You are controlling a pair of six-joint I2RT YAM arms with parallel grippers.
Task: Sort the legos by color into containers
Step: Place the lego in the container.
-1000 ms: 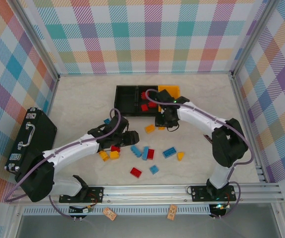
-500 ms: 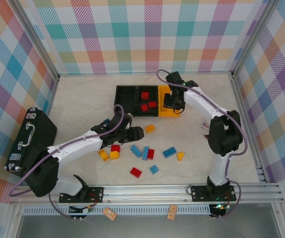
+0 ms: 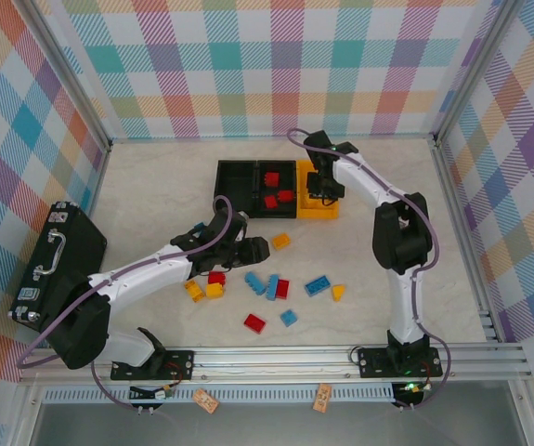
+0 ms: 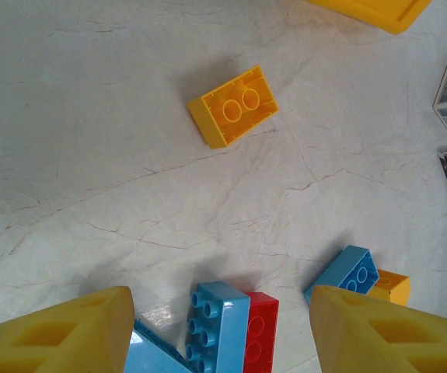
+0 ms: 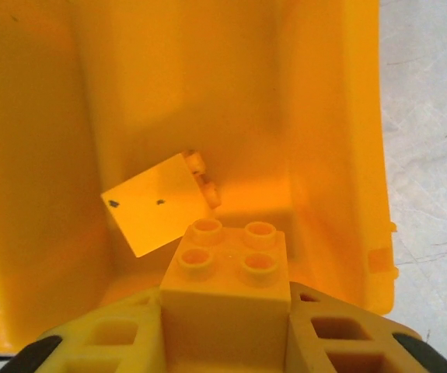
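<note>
Our right claw (image 5: 225, 330) is clamped on a yellow brick (image 5: 227, 268), with the yellow bin (image 5: 328, 116) directly beneath. We should release low, beside the loose brick (image 5: 157, 202) ahead. Left claw (image 4: 221, 334) stands apart.

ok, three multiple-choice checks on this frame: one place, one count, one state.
1. The right gripper is over: A the yellow bin; B the suitcase; C its own base.
2. Red bricks in the middle black bin: A one; B three; C five.
3. The left gripper is: A shut on a brick; B shut, empty; C open, holding nothing.
Answers: 1 A, its wrist view shows yellow walls beyond the held yellow brick. 2 B, three show from above. 3 C, its fingers stand apart over the table.
</note>
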